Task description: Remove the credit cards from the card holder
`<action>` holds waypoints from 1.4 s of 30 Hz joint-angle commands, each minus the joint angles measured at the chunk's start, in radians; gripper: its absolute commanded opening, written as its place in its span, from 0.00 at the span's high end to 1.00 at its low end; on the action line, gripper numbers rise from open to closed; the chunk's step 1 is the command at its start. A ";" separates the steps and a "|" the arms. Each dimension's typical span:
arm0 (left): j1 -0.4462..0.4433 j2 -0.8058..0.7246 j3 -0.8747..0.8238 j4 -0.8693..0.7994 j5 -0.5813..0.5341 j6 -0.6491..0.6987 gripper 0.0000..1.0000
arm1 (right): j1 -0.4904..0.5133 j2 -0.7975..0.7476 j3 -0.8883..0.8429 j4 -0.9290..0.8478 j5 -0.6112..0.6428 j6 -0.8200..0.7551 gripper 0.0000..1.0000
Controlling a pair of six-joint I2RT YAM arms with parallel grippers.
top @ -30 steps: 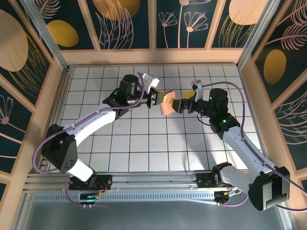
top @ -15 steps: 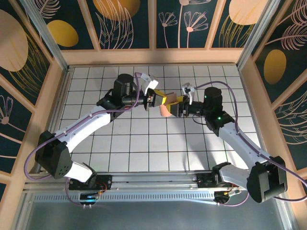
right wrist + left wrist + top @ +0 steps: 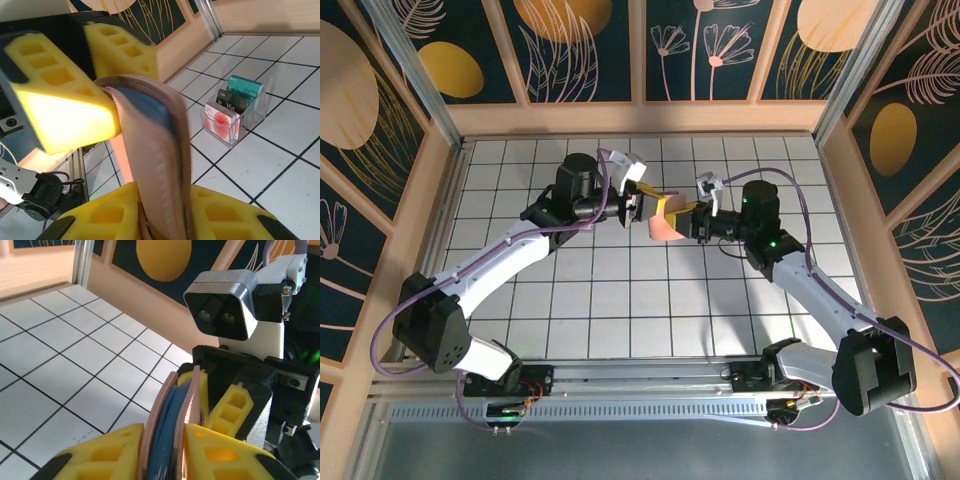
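Holder [image 3: 667, 222]: pinkish-brown outside, blue inside, held in the air over the middle of the table [image 3: 620, 300].
Left gripper [image 3: 642, 207]: pads pressed on both outer faces.
Right gripper [image 3: 688, 222]: clamped on the opposite edge.
Cards [image 3: 232, 102]: teal, dark one reading "Vip", red-and-white, upright in a clear stand [image 3: 257, 114] on the tiles.
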 commanded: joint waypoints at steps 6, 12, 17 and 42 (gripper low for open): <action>0.057 -0.034 -0.075 0.226 -0.005 -0.222 0.43 | 0.011 -0.056 -0.048 0.081 0.027 0.040 1.00; 0.090 -0.095 -0.187 0.297 -0.060 -0.270 0.39 | -0.024 -0.076 -0.062 0.111 0.087 0.106 1.00; 0.089 -0.113 -0.317 0.452 -0.015 -0.358 0.34 | -0.047 -0.072 -0.056 0.121 0.134 0.173 1.00; 0.011 0.017 -0.357 0.670 0.012 -0.328 0.24 | -0.048 0.011 -0.010 0.227 -0.007 0.327 1.00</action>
